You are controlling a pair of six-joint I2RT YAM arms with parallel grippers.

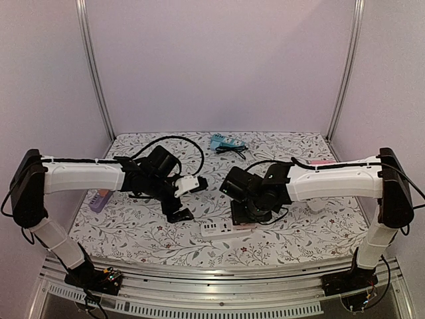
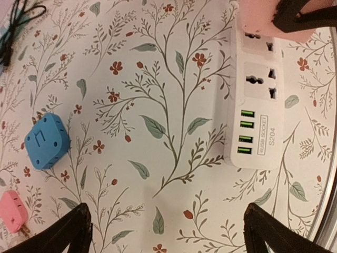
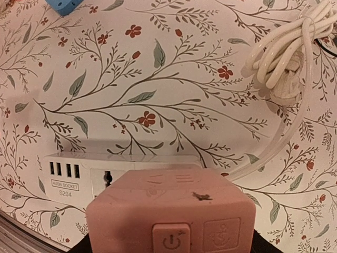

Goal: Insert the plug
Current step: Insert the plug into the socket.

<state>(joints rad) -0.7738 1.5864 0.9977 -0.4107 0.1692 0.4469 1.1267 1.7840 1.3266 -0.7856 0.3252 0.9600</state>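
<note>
Right hand (image 1: 243, 214): clenched on the pink cube-shaped plug adapter (image 3: 171, 211), which carries a power symbol and an anchor symbol on the face toward the wrist camera. The adapter sits over the white rectangular power strip (image 1: 222, 230), at the end opposite the strip's four green USB ports (image 2: 246, 132). The views do not show whether its pins are seated in a socket.

Left hand (image 2: 168, 237): released, both black fingers (image 2: 63, 232) spread wide and holding nothing. It hangs above the floral-patterned desk (image 1: 299, 232), just left of the power strip.

Power strip location: near edge of the desk, centre, between the two hands. One universal socket (image 2: 260, 84) beside the USB ports is uncovered.

Other items:
- blue cube-shaped adapter (image 2: 46, 141), on the desk left of the strip
- small pink plug (image 2: 11, 211), near the blue adapter
- coiled white cable (image 3: 279, 52), right of the strip
- teal power strip (image 1: 222, 141) with black cord, far centre
</note>
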